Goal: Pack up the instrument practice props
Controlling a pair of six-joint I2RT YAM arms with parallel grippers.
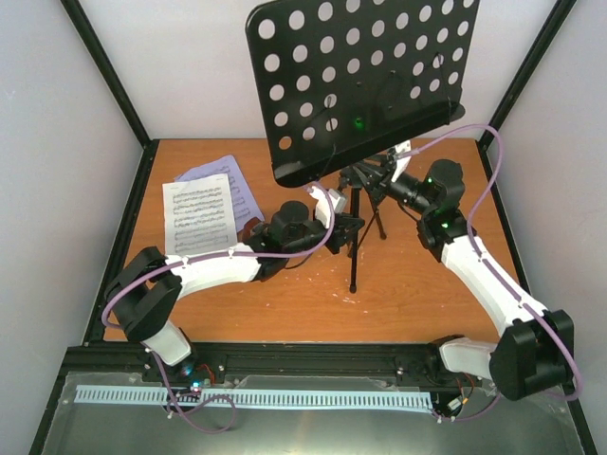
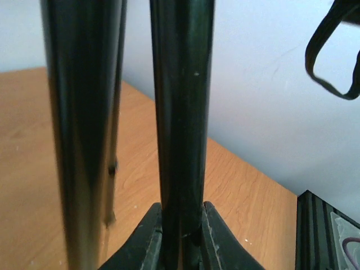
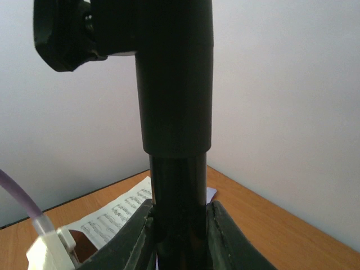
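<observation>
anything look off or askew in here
Only the sheet-music pages at the table's back left: the two sheets lie fanned, the lower one turned at an angle rather than stacked square. The music stand stands upright, with the left pincer and right pincer shut on its black tubes.

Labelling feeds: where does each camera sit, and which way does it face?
Top external: above and behind the bases, looking down on table, music stand, sheet music; both arms show.
Left wrist: from the wrist, along left gripper, shut on a stand tube.
Right wrist: from the wrist, along right gripper, shut on the stand's pole; sheet music behind.
Shared: all see the stand.
</observation>
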